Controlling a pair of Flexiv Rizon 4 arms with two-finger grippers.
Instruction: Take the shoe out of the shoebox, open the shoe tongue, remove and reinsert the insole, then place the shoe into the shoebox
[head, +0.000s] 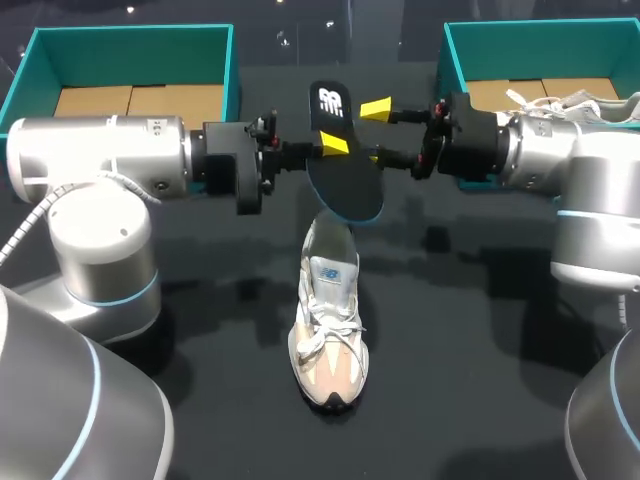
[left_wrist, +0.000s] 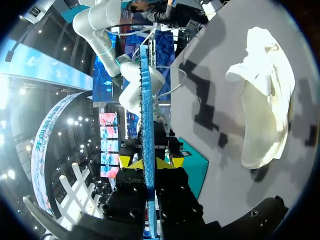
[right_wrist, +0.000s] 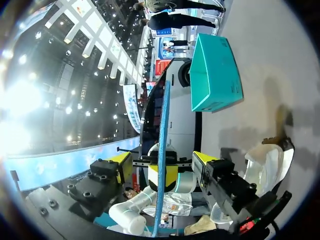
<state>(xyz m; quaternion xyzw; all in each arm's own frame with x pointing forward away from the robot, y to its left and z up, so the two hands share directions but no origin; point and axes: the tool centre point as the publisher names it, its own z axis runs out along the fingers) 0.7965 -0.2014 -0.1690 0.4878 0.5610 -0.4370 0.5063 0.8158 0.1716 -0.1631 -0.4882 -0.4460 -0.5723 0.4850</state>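
The dark table (head: 480, 400) lies under overhead light, with soft shadows spread across its middle and near edge.

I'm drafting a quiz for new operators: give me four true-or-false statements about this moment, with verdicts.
1. The left tool is shut on the insole. True.
2. The shoe below the insole lies in a shoebox. False: it stands on the table.
3. The right tool is shut on the insole. False: it is open, straddling the insole without touching it.
4. The insole is out of the shoe, held above it. True.
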